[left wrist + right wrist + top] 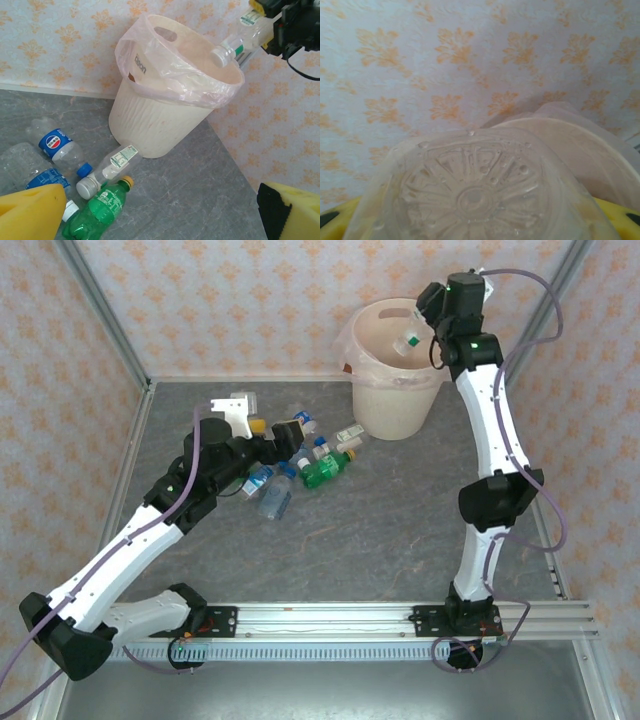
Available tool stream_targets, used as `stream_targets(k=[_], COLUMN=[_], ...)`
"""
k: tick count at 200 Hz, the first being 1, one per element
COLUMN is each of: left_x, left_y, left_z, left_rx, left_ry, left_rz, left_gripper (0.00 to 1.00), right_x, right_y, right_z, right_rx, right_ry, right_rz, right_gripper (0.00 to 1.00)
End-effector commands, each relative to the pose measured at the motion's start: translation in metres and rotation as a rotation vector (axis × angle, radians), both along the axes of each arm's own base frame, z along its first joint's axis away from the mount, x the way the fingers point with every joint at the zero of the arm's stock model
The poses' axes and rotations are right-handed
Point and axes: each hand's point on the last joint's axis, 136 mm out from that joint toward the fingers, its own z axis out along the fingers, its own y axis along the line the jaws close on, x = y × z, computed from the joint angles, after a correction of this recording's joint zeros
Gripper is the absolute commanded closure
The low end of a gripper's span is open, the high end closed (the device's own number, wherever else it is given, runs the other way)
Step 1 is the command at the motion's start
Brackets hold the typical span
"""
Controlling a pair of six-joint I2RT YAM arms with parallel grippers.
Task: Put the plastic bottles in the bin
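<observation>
1 green bottle, 1 bin, 1 clear bottle above it

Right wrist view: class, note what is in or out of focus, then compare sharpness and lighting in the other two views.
Right wrist view: the held bottle, very close, is soft and out of focus; the wallpaper is little crisper. Left wrist view: the bin and the green bottle are sharp. Top external view: even, diffuse light, only faint shadows.

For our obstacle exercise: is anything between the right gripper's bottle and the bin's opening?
Nothing visible: the clear bottle, held by the right gripper, hangs tilted cap-down above the open bin.
</observation>
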Motion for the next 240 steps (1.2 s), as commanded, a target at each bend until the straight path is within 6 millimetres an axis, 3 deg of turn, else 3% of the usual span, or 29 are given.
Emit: stream_targets(k=[1,46,79,91,103,121,188,240], left_x=[-0.003,-0.002,0.000,0.001,0.002,0.003,0.010,0.016], left_y=[0.007,0.007,0.008,0.009,0.009,0.009,0.012,0.023], left_z=[-0.004,-0.003,-0.005,-0.007,-0.007,-0.010,-0.023,-0.046], left_rx=[0.004,0.012,0.022,0.025,0.025,0.028,0.050,0.091], left_ry=[0.013,0.010,0.017,0.022,0.022,0.027,0.054,0.094], left_rz=[0.029,0.031,0.040,0.047,0.054,0.054,0.093,0.154], left_gripper=[0.01,0.01,0.01,0.01,0.01,0.01,0.01,0.01], right_x=[0.000,0.007,0.006,0.004,0.002,-0.001,-0.020,-0.044], right_y=[-0.017,-0.022,-0.022,-0.022,-0.020,-0.018,-0.009,0.018], right_z=[0.009,-0.010,-0.013,-0.011,-0.007,-0.001,0.014,0.022], right_rx=[-0.055,-0.102,-0.103,-0.102,-0.101,-0.101,-0.077,-0.084], right_ry=[-0.018,0.027,0.042,0.040,0.034,0.024,0.012,0.011], right_rz=[-0.074,-0.097,-0.097,-0.090,-0.081,-0.065,-0.005,0.073], right_gripper=[0.56,0.52,0.28,0.24,0.09,0.00,0.00,0.00])
